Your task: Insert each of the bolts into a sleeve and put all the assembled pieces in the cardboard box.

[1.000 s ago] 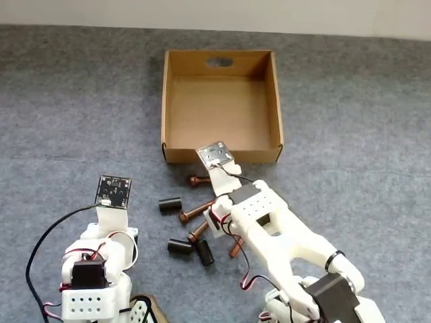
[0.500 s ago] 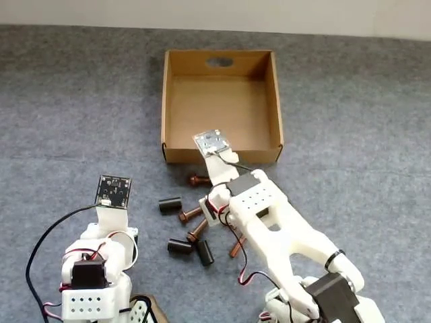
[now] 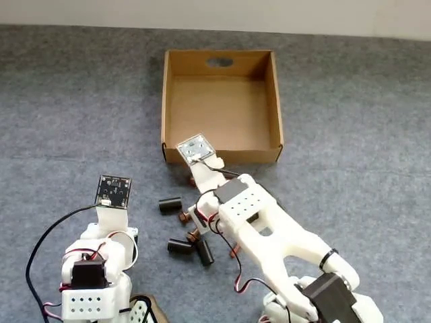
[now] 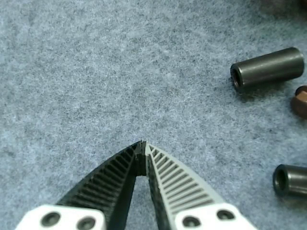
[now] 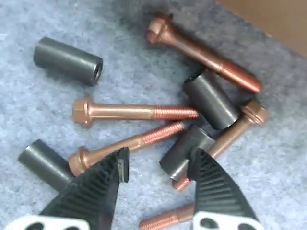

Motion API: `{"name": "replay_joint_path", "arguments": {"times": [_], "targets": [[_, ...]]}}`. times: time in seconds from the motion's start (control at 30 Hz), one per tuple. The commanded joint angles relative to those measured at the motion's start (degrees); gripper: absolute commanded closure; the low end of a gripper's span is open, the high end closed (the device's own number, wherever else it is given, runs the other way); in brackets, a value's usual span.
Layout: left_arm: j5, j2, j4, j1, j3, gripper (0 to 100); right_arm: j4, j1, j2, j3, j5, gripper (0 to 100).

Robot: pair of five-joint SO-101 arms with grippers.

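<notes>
No text, label, number or sign can be read in any view. The walls of the brown open-topped cardboard box (image 3: pixel 249 155) show plain board. On the black square circuit board (image 3: pixel 113 190) on the left arm's wrist and the grey square circuit board (image 3: pixel 195 148) on the right arm's wrist, any marking is too small to read.
</notes>
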State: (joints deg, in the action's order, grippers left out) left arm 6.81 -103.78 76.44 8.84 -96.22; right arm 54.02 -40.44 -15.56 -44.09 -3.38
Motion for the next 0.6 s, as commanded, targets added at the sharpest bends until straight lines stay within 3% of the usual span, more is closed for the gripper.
{"name": "replay_joint_path", "arguments": {"times": [0.0,0.3,0.57], "targets": [[0.0,-0.4,0.3,0.5,-1.0,99,-0.7,2.7,-0.2,0.6,-0.1,80.3],[0.0,-0.4,0.3,0.5,-1.0,99,-0.8,3.8,-0.2,0.5,-0.1,80.3],[0.0,-0.4,0.3,0.5,-1.0,99,-9.0,3.8,-0.2,-5.8,-0.2,80.7]]}}
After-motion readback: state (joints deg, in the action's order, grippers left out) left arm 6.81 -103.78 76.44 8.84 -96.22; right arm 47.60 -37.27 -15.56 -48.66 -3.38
